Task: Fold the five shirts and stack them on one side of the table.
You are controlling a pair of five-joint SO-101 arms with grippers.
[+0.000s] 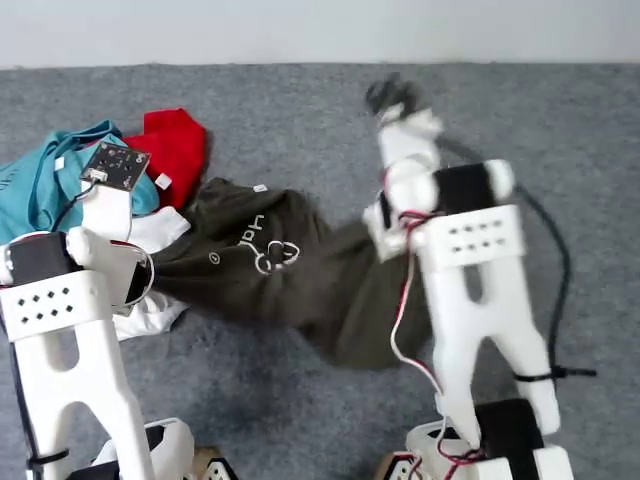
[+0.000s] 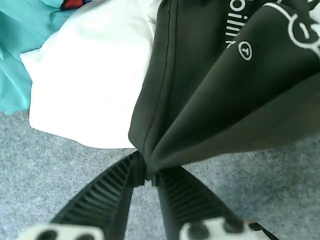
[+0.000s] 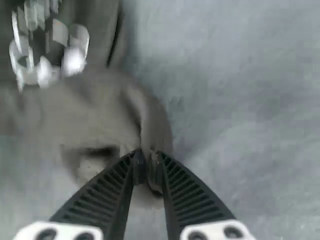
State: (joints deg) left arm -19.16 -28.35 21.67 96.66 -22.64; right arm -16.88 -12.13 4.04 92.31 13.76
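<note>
While left gripper point(image 2: 146, 172) pinches dark shirt point(image 2: 210, 100), raised

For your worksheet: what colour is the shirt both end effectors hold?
Dark olive shirt; see high view.

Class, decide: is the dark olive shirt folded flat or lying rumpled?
Rumpled, not folded: the dark olive shirt lies creased and bunched, its fabric pinched by the left tool and the right tool.

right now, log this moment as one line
left fingers shut on dark shirt | right fingers shut on same shirt | white shirt, teal shirt, red shirt heaped, unfolded
</note>
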